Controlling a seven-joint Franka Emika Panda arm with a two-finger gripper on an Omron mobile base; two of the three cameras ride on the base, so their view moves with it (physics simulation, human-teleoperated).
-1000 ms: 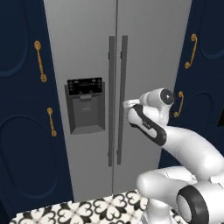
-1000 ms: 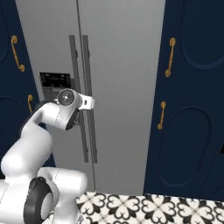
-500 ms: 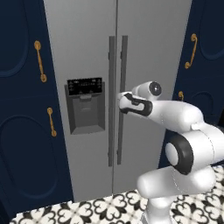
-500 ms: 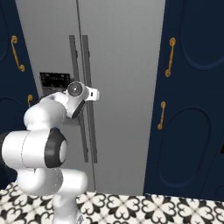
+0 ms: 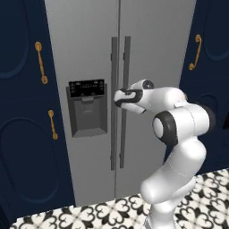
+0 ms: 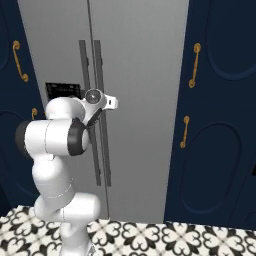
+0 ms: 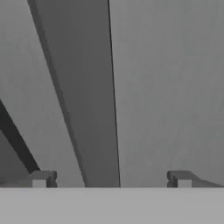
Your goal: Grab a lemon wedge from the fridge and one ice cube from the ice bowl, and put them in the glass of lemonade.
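The silver-grey fridge stands straight ahead with both doors closed. Its two long dark handles run down the middle, and a black dispenser recess sits in the left door. My gripper is up against the handles at about dispenser height. In the hand view the gripper is open, and one dark handle runs slantwise between the two fingertips. The fingers do not touch it. The lemon wedge, the ice bowl and the glass of lemonade are out of view.
Navy cabinets with brass handles flank the fridge on both sides. Black-and-white patterned floor tiles run along the bottom. My white arm fills the space in front of the right door.
The arm has stretched out toward the fridge. The hand has moved left and slightly up, from in front of the right door to the handles.
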